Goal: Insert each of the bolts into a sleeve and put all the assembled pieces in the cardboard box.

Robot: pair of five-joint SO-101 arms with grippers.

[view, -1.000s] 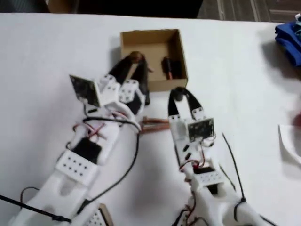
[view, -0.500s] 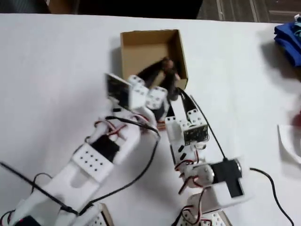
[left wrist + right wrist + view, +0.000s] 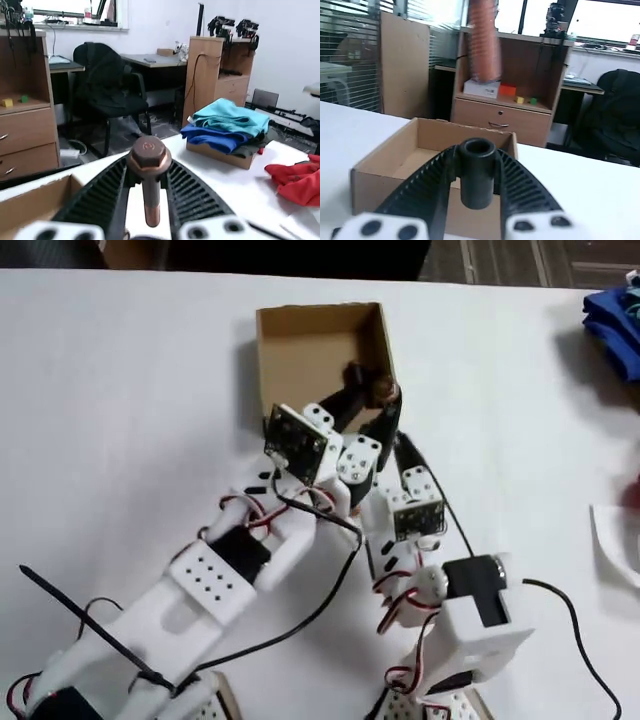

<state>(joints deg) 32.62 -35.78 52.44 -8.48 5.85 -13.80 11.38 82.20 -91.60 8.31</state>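
Clamping the bolt (image 3: 148,152) in my left gripper (image 3: 149,172) — shank aimed down the line of the upright sleeve (image 3: 477,175), apart from it — my right gripper (image 3: 476,155) pinches that sleeve beside the cardboard box (image 3: 367,190).

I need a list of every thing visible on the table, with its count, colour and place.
bolt: one, copper, in the left gripper, higher than the sleeve
sleeve: one, black, upright in the right gripper, before the box
cardboard box: one, brown, far middle of the table
folded cloths: pile, blue and teal, far right side
red cloth: one, right edge
table: one, white
left gripper: one, black, shut on the bolt
right gripper: one, black, shut on the sleeve
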